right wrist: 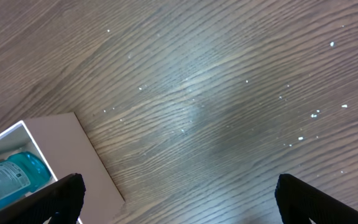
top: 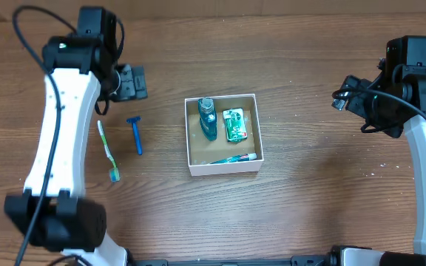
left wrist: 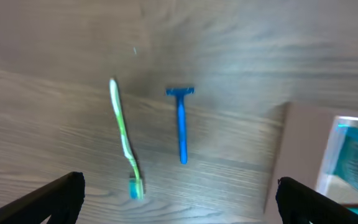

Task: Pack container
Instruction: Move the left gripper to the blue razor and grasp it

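The container point(top: 190, 140) is a small white-walled box with a brown floor at the table's middle. In it lie a teal bottle point(top: 207, 118), a green packet point(top: 234, 125) and a teal tube point(top: 233, 158). A green toothbrush point(top: 107, 151) and a blue razor point(top: 135, 135) lie on the table left of it; both show in the left wrist view, toothbrush point(left wrist: 124, 134), razor point(left wrist: 181, 123). My left gripper point(top: 132, 81) is open and empty, above and behind them. My right gripper point(top: 344, 96) is open and empty, right of the container, whose corner point(right wrist: 73, 155) shows in its view.
The table is dark brown wood point(top: 309, 192). White specks dot it on the right point(right wrist: 312, 115). The arm bases stand at the front left and front right edges.
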Controlling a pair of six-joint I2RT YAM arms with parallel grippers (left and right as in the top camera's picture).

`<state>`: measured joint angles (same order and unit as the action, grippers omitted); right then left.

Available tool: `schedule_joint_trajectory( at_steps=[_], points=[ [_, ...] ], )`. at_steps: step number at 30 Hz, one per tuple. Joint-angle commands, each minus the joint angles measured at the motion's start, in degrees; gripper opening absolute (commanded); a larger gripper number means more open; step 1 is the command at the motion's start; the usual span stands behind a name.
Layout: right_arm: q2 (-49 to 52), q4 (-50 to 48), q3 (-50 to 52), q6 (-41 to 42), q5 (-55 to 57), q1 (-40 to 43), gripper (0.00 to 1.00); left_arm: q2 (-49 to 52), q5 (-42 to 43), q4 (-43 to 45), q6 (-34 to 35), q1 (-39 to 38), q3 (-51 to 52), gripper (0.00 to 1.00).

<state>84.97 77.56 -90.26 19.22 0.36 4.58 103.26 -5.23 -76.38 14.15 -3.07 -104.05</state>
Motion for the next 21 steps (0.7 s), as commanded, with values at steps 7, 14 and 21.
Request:
schedule_joint_trajectory(
  at_steps=[7, 14, 21],
  points=[
    [-1.0, -0.3, 0.2, -0.5, -0.1, 0.3, 1.0, 13.8, 6.8, 10.2, 1.3, 1.4, 16.0, 1.0],
    [-1.0, -0.3, 0.2, -0.6, -0.1, 0.3, 1.0, 19.0, 8.0, 13.1, 1.0, 1.4, 17.8, 1.0],
    [-1.0, -0.3, 0.2, -0.7, -0.1, 0.3, 1.0, 19.2, 8.7, 14.6, 0.6, 1.4, 17.8, 0.84]
  ],
)
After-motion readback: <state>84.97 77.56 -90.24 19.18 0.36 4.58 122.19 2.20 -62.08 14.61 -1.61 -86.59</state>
